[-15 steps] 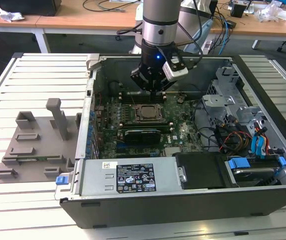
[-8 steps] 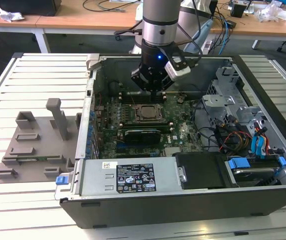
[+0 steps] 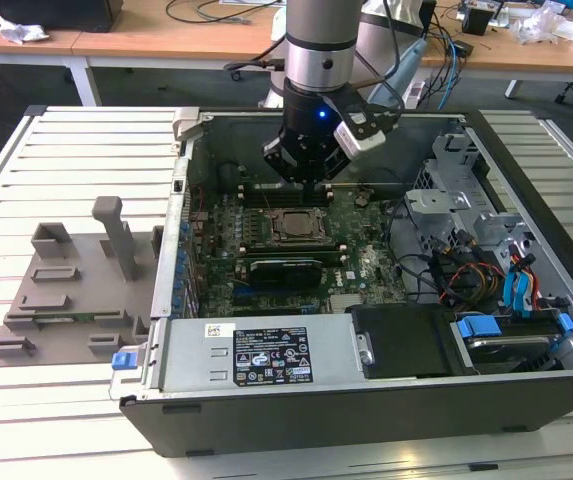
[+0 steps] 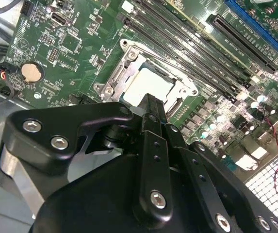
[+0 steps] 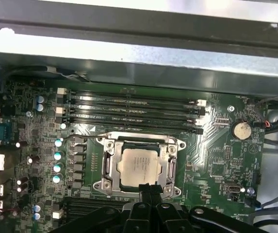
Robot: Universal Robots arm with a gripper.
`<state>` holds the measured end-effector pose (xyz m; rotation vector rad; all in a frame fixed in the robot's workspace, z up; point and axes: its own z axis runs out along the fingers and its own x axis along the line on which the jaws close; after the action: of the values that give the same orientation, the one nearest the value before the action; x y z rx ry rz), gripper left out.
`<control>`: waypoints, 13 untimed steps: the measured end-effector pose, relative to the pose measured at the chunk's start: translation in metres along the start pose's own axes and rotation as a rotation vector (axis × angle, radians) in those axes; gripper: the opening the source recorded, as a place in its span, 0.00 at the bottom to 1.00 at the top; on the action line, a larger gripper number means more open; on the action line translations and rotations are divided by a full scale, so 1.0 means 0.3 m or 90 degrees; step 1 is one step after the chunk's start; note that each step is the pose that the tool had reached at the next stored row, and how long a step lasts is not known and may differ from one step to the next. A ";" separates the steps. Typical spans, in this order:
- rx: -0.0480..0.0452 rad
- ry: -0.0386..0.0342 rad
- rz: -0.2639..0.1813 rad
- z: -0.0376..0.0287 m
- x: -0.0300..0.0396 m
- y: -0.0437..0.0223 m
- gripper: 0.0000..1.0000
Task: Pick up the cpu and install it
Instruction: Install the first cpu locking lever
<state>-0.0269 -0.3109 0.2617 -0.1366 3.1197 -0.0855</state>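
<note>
The cpu (image 5: 139,167), a silver-grey square chip, lies flat inside the metal socket frame (image 5: 108,165) on the green motherboard (image 5: 216,160). It also shows as a pale square in the second wrist view, cpu (image 4: 146,83), and in the exterior view, cpu (image 3: 292,226). My gripper (image 3: 306,178) hangs just above the board inside the open computer case, a little behind the socket. Its black fingertips (image 5: 148,190) are pressed together with nothing between them, their tip near the chip's edge in both wrist views, gripper (image 4: 152,103).
A grey plastic fixture tray (image 3: 66,290) lies on the slatted table at the exterior view's left. The case walls (image 3: 181,200) surround the board. Memory slots (image 5: 129,109) run beside the socket. A power supply (image 3: 266,355) sits in front, with a drive cage and cables (image 3: 466,260) on the right.
</note>
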 end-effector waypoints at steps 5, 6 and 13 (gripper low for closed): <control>-0.0005 -0.0020 -0.034 0.000 0.000 0.000 0.11; -0.0006 -0.0023 -0.041 0.000 0.000 0.000 0.11; -0.0014 -0.0051 -0.092 0.000 0.000 0.000 0.11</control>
<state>-0.0269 -0.3109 0.2617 -0.3609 3.0978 -0.0831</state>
